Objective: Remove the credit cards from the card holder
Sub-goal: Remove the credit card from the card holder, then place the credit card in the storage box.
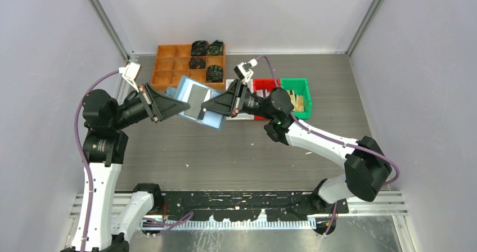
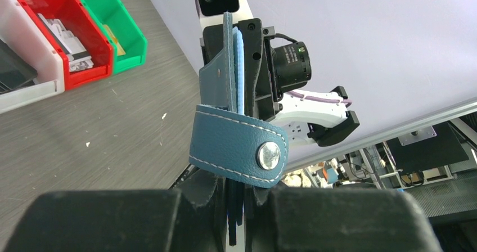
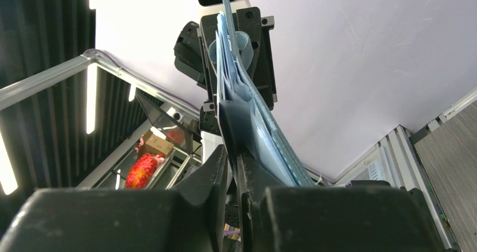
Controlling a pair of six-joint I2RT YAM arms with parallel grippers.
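Observation:
The light blue card holder hangs above the table between both arms. My left gripper is shut on its left edge. In the left wrist view the holder stands edge-on, its snap tab curling over my left gripper. A dark grey credit card shows on the holder's upper face. My right gripper meets the holder's right edge. In the right wrist view the holder rises edge-on. A thin dark sheet runs into the narrow gap of my right gripper, which is slightly open. No pale card shows.
An orange compartment tray with dark parts stands at the back. White, red and green bins sit behind my right gripper. The red bin and green bin also appear in the left wrist view.

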